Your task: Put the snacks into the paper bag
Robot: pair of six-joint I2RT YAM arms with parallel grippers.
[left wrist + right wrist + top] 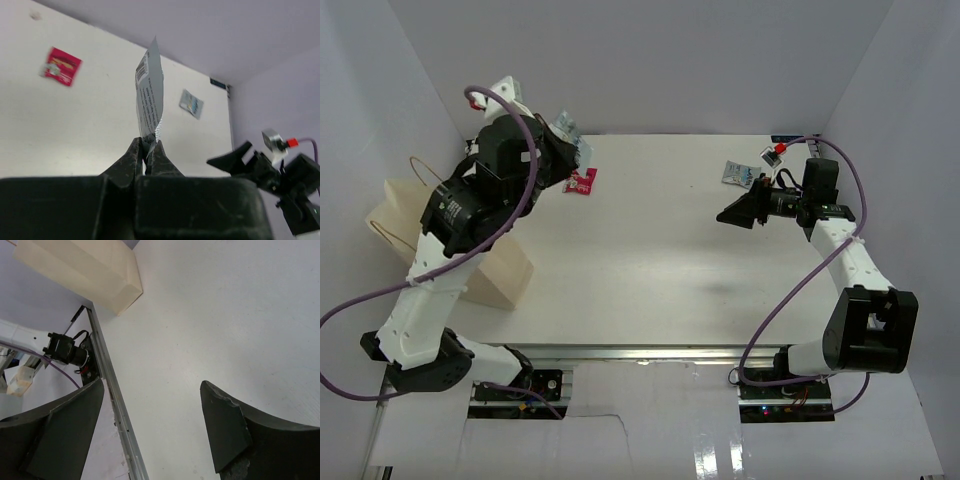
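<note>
My left gripper (148, 142) is shut on a small silver-blue packet (150, 97), held upright by its lower edge above the table; the packet also shows in the top view (566, 130) at the back left. A tiny red packet (582, 182) lies on the table just right of the left gripper, and shows in the left wrist view (61, 66). A second silver-blue packet (739, 174) lies at the back right, beside my right gripper (732, 216), which is open and empty. The cream paper bag (420, 235) stands upright at the left, partly hidden by the left arm. The orange and teal-and-white packets are out of view.
The white table (650, 260) is enclosed by pale walls. A metal rail (650, 352) runs along the near edge by the arm bases. The bag's side shows in the right wrist view.
</note>
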